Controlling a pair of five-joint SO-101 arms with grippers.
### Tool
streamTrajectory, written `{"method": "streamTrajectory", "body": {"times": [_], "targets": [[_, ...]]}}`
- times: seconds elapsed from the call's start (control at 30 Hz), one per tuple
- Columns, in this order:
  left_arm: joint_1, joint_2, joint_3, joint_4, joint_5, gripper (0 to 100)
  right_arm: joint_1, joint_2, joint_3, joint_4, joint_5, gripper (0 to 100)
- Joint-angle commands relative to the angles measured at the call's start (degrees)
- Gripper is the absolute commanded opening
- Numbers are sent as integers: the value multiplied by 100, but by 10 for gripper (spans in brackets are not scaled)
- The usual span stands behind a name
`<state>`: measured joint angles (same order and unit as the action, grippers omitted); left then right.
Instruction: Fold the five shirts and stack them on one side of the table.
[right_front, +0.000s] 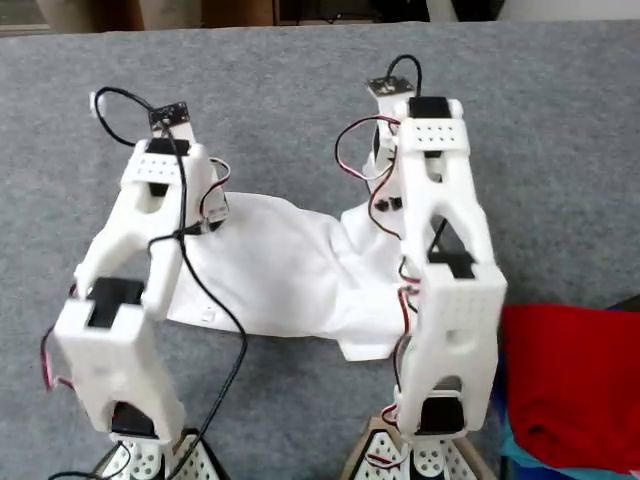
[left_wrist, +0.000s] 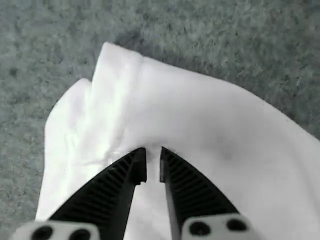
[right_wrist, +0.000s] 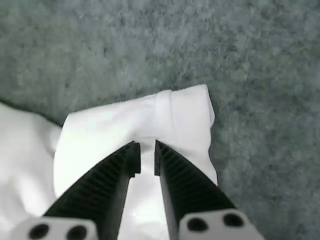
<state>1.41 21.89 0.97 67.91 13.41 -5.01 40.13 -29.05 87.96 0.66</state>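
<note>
A white shirt (right_front: 290, 270) lies crumpled on the grey table between my two arms. In the left wrist view my left gripper (left_wrist: 153, 165) is shut on a fold of the white shirt (left_wrist: 225, 130) near a hemmed edge. My right gripper (right_wrist: 145, 159) is shut on the white shirt (right_wrist: 100, 135) just behind a sleeve hem that sticks out past its tips. In the high view the left arm (right_front: 150, 200) holds the shirt's far left corner. The right arm (right_front: 440, 200) holds its far right corner.
A folded red shirt (right_front: 570, 380) tops a pile at the table's near right edge, with teal cloth (right_front: 515, 445) showing under it. Grey table surface (right_front: 300, 100) stretches beyond the arms and to the left.
</note>
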Motion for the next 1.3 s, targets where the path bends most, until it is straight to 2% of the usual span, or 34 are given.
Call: {"method": "streamTrajectory", "body": {"times": [0.0, 0.07, 0.17, 0.33, 0.53, 0.7, 0.87, 1.2, 1.27], "targets": [[-79, 673, -932, 35, 9, 20, 4, 602, -971, 9, -193, 47], [-114, 1138, -1354, 35, 9, 20, 92, 1015, -1525, -35, -387, 5], [-141, 1763, -2084, 167, 9, 20, 312, 1631, -2466, -35, -457, 8], [-308, 2774, -3903, 1204, 0, 19, 664, 2545, -4022, 88, -431, 6], [-853, 4075, -6084, 2673, 0, 19, 857, 3222, -5464, 791, -413, 6], [-1178, 4813, -7402, 3253, -281, 19, 936, 3398, -6334, 967, -413, 6], [-1196, 4884, -7684, 3288, -273, 19, 901, 3371, -6510, 1011, -404, 6], [-905, 4022, -7666, 3297, -281, 19, 822, 2510, -6580, 1442, -413, 6], [-879, 3776, -7657, 3297, -290, 19, 708, 2220, -6316, 1451, -158, 6]]}}
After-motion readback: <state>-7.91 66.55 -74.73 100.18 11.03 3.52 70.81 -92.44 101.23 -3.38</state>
